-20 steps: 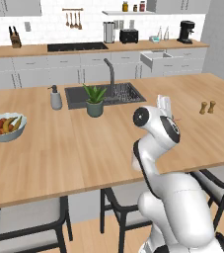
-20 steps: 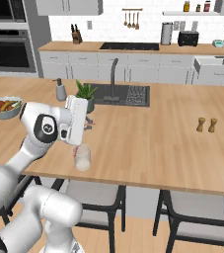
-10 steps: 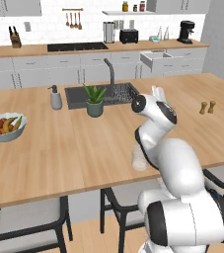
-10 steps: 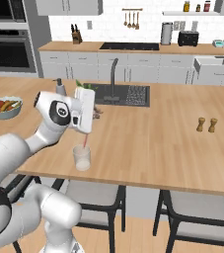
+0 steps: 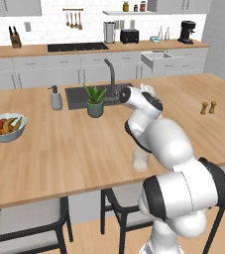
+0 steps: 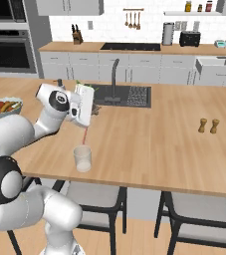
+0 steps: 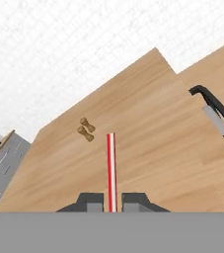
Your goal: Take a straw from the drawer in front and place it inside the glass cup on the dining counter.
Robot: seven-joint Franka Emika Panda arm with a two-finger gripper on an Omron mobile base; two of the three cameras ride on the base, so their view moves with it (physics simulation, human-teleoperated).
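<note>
Item: straw (image 7: 111, 170), thin, red-pink. Held between the two dark finger tips of the gripper (image 7: 111, 200), which are closed narrow on its near end; the free length runs straight out from the tips. In the right base view the straw (image 6: 85, 134) hangs from the hand, pointing down toward the glass cup (image 6: 82, 158).

Item: glass cup, clear, upright, on the dining counter (image 6: 149, 134) near its front edge. It stands below the gripper (image 6: 87, 123) and slightly nearer that edge. The straw's lower tip is above the cup's rim, apart from it; whether it is centred over the mouth cannot be told. In the left base view the cup (image 5: 140, 159) shows beside the arm.

Step in hand, as judged: carrying the straw over the cup for insertion. To do it well, bring the straw closer to vertical, line its lower tip over the middle of the cup's mouth, then lower until the tip is well inside before releasing. A release too high or off-centre could send the straw off the rim onto the counter. A light cup may tip if its wall is pushed.

Item: salt and pepper pair (image 6: 208, 125), on the counter, well apart from the cup.
</note>
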